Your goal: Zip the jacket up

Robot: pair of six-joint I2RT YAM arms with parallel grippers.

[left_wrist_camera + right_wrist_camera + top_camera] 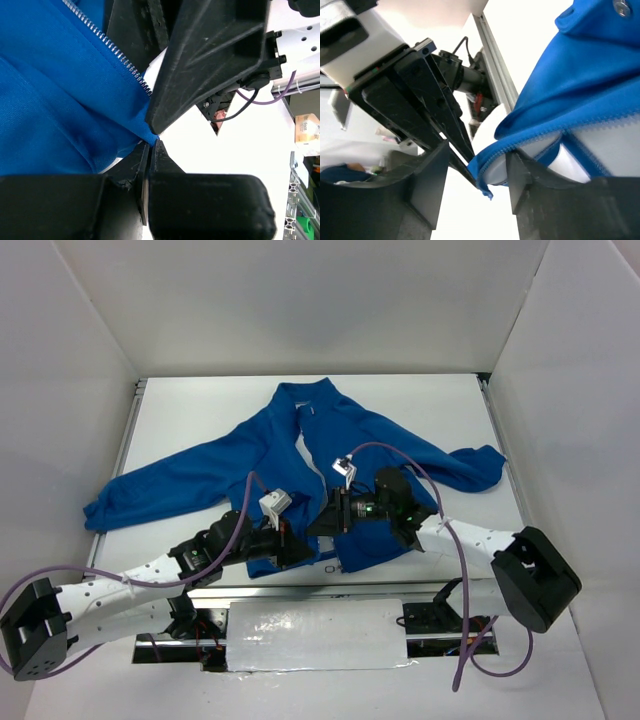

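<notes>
Left gripper (150, 146): the jaws are fully closed. The 2 fingers press together on the bottom corner of 1 front panel of the jacket (225, 470). The pinched point lies directly below the last teeth of the zipper (112, 47). These silver teeth run along the panel edge, away from the grip.

Right gripper (477, 152): the jaws are apart. The zipper edge of the jacket passes through the gap between the 2 fingers. It lies against the finger on the right of the wrist view, and the other finger stands clear of the fabric. The fingers do not close on the cloth. The closed tips of the left gripper reach into the same gap, so the 2 grippers sit just beside each other at the hem.

Jacket: it lies spread on the white table (440, 410), front side up. The collar (305, 395) points toward the far edge and the hem toward the arm bases. The 2 sleeves extend outward, 1 to each side. In the overhead view a pale strip shows between the 2 front panels from the collar downward. Both grippers meet at the lower end of this line, near the middle of the table's near edge.
</notes>
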